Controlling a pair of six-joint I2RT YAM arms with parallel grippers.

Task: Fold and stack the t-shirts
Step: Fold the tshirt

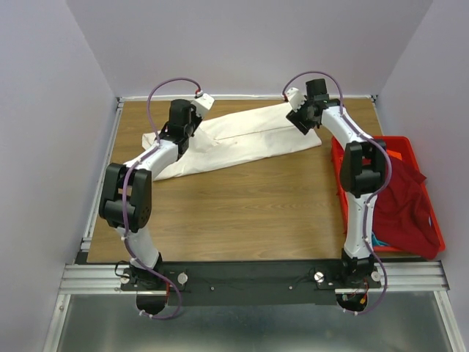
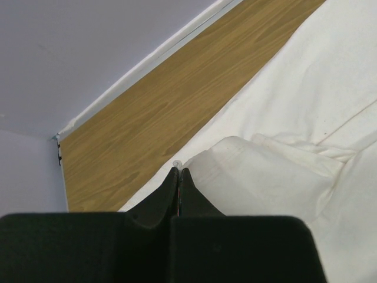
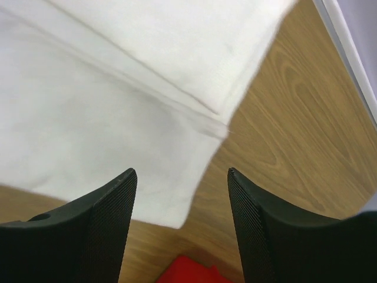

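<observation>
A cream-white t-shirt (image 1: 242, 139) lies partly folded in a long band across the far half of the table. My left gripper (image 1: 187, 119) is at its left end. In the left wrist view that gripper (image 2: 178, 170) is shut, with a raised fold of the cream cloth (image 2: 294, 118) running up to its tips and a bit of cloth edge poking out there. My right gripper (image 1: 302, 121) hovers over the shirt's right end. In the right wrist view it (image 3: 182, 172) is open with nothing between its fingers, and the shirt's corner (image 3: 88, 118) lies flat below. A dark red t-shirt (image 1: 403, 205) drapes over the crate.
A red plastic crate (image 1: 434, 227) stands at the table's right edge, its corner (image 3: 188, 271) showing under the right gripper. Teal cloth (image 1: 377, 240) and orange cloth (image 1: 396, 155) peek out of it. The back wall rail (image 2: 147, 65) runs close behind the shirt.
</observation>
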